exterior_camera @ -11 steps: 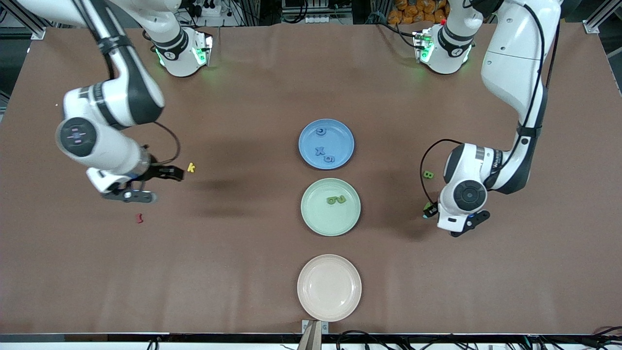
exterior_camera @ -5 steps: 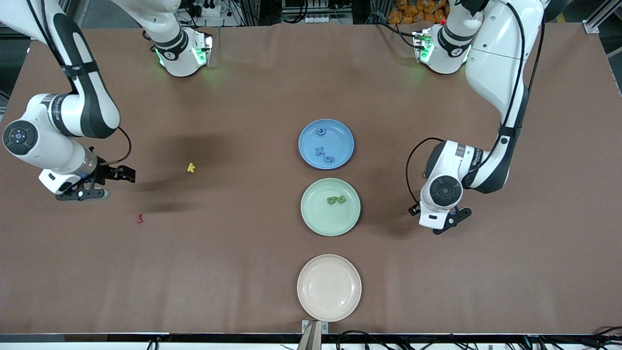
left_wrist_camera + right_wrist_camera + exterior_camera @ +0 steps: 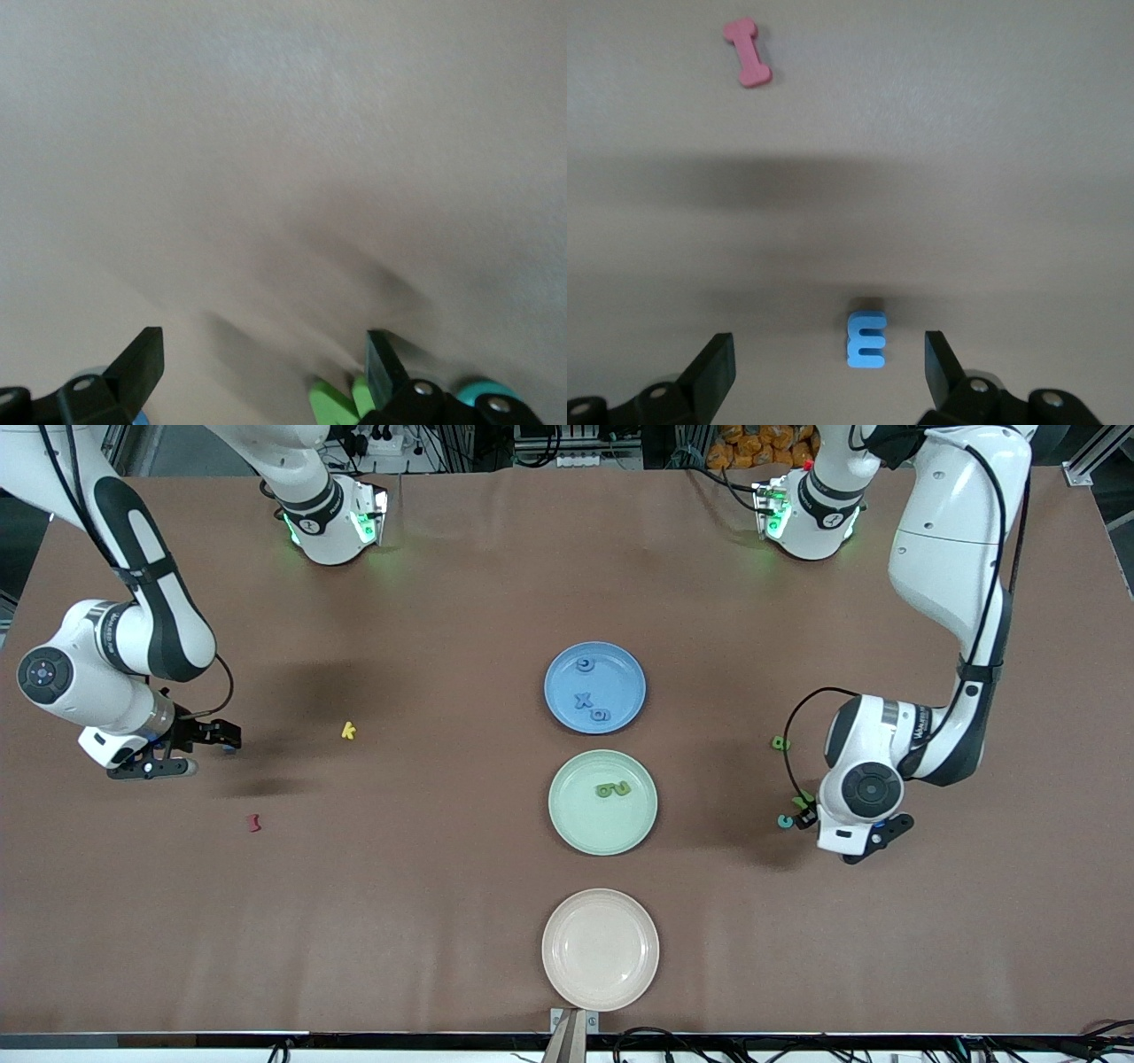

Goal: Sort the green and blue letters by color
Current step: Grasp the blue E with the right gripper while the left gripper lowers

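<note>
Both pairs of jaws stand apart with nothing clasped. At the right arm's end of the brown table (image 3: 425, 921), the right gripper (image 3: 828, 372) is well above a small blue letter E (image 3: 866, 340), which lies on the table below; a pink I-shaped piece (image 3: 749, 64) lies well apart from it. At the left arm's end, the left gripper (image 3: 264, 365) is just above a bright green letter (image 3: 803, 801) and a teal letter C (image 3: 785, 821), with an olive green letter B (image 3: 780, 743) farther from the front camera. Blue letters (image 3: 592, 707) lie on the round blue plate (image 3: 565, 664), green letters (image 3: 613, 788) on the pale green plate (image 3: 576, 828). Nearer the front camera is a cream plate (image 3: 600, 950).
</note>
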Controlling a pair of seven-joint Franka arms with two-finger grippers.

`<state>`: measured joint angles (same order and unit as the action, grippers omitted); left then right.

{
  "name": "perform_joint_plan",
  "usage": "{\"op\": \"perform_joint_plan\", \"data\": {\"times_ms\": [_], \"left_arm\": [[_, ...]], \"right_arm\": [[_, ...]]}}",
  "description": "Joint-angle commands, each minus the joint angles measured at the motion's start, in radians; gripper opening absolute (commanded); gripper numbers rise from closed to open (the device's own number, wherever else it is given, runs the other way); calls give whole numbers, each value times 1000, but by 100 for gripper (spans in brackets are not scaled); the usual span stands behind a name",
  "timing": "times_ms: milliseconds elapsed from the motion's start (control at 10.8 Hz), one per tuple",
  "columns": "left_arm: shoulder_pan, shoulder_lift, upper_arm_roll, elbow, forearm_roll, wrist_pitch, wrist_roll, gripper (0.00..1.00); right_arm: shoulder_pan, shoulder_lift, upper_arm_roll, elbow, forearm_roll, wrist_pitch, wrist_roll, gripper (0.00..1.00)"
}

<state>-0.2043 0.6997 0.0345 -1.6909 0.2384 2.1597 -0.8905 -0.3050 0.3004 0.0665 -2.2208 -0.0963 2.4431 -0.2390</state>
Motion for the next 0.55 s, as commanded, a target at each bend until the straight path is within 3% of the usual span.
{"op": "perform_joint_plan", "data": {"times_ms": [0, 185, 462], "left_arm": [[6, 14, -4, 34, 27, -3, 15, 100], [5, 0, -8, 36, 26, -3, 15, 100], [6, -48, -37, 5, -1, -8, -2, 100]], "right_arm": [[-16, 39, -26, -2, 104, 14, -135, 85], [-17, 42, -56, -2, 112, 14, -183, 84], [-16, 52, -60, -3, 112, 27, -183, 71]]}}
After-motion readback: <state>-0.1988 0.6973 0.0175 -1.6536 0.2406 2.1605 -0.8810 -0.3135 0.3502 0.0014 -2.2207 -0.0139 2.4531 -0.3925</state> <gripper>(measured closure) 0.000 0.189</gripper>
